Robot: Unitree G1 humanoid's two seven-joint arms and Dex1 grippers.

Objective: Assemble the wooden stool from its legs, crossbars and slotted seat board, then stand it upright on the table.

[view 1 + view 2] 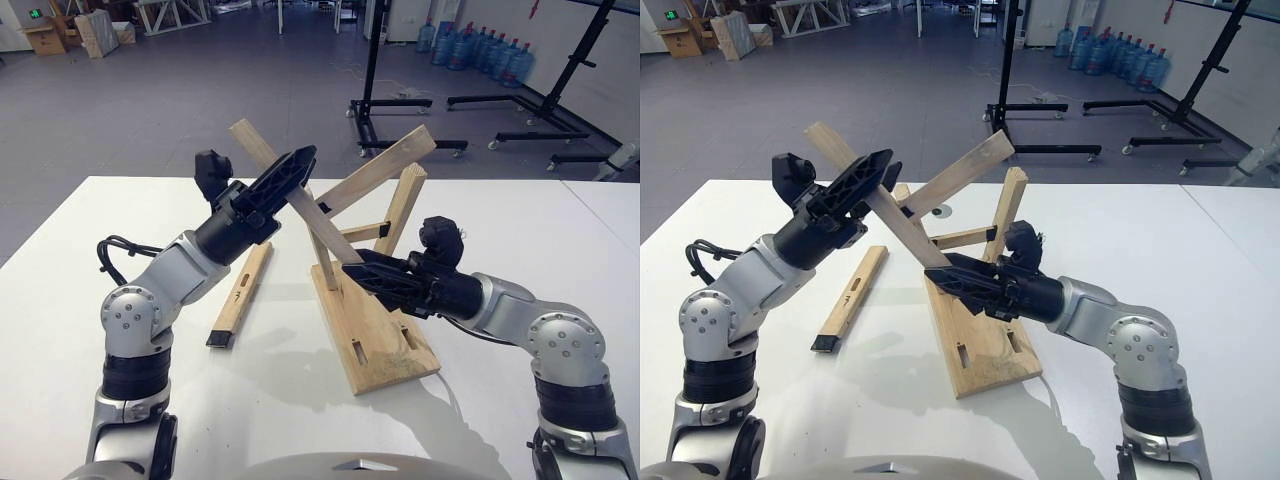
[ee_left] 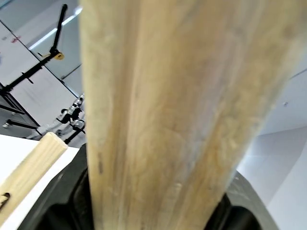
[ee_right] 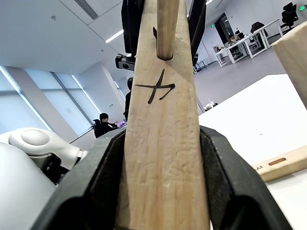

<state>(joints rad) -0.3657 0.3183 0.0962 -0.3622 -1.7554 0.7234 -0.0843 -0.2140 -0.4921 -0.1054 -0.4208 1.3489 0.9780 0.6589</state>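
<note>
The slotted seat board (image 1: 385, 350) lies flat on the white table (image 1: 90, 230). One leg (image 1: 405, 205) stands slanted in it, and a short crossbar (image 1: 362, 233) runs from that leg to a second standing leg. Both grippers hold a tilted leg. My left gripper (image 1: 298, 168) is shut on its upper part, the wood (image 2: 168, 120) close between the fingers. My right gripper (image 1: 352, 263) is shut on its lower end well above the board; the leg (image 3: 163, 143) bears a pen mark below a crossbar end. Another crossbar sticks out diagonally from the held leg.
A loose leg (image 1: 240, 295) with a slot lies flat on the table to the left of the seat board, under my left arm. A black cable (image 1: 112, 245) loops by the left elbow. Black wheeled stands (image 1: 400, 110) are on the floor beyond the table's far edge.
</note>
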